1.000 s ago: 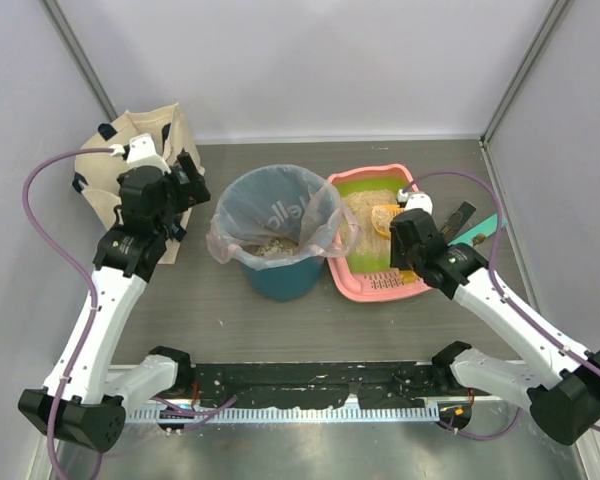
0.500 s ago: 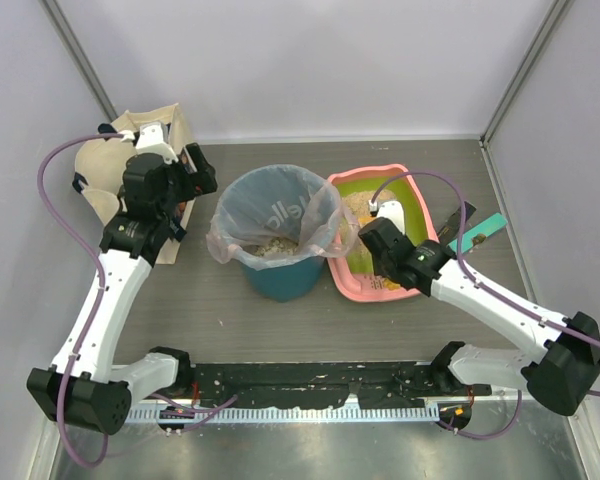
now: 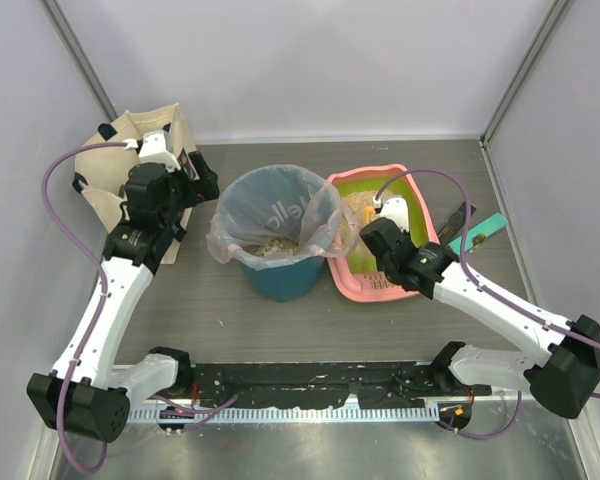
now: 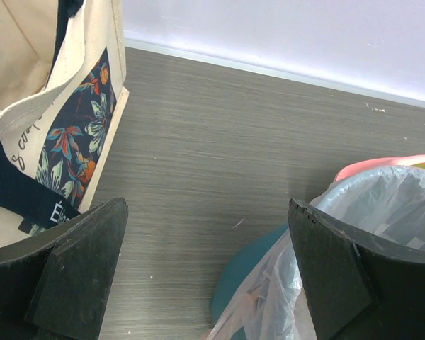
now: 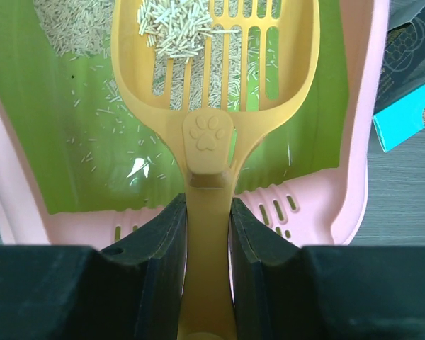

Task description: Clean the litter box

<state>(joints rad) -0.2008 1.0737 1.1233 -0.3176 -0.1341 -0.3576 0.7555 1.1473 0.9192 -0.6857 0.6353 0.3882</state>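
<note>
Right, the litter box (image 3: 372,173) sits on the table (image 3: 230,300) right of centre, touching the teal bin (image 3: 277,278) lined with a clear bag. The right gripper (image 3: 378,228) hangs over its near end. In the wrist view the right gripper (image 5: 209,212) is clamped on the handle of an orange slotted scoop (image 5: 209,134), fingers tight on both sides. The litter box (image 5: 358,191) lies directly under and ahead, slotted ledge nearest the gripper. The scoop head is over the green floor with a small heap of litter (image 5: 173,25) on it. I cannot tell whether the scoop touches the floor. The box's far end is cut off in the wrist view, and the arm hides part of it from above.

The left gripper (image 4: 209,262) is spread wide with nothing between its fingers. It is above the table between a tote bag (image 4: 57,106) and the bin (image 4: 244,283), well apart from the litter box. A teal box (image 5: 404,113) lies just right of the tray, cropped.
</note>
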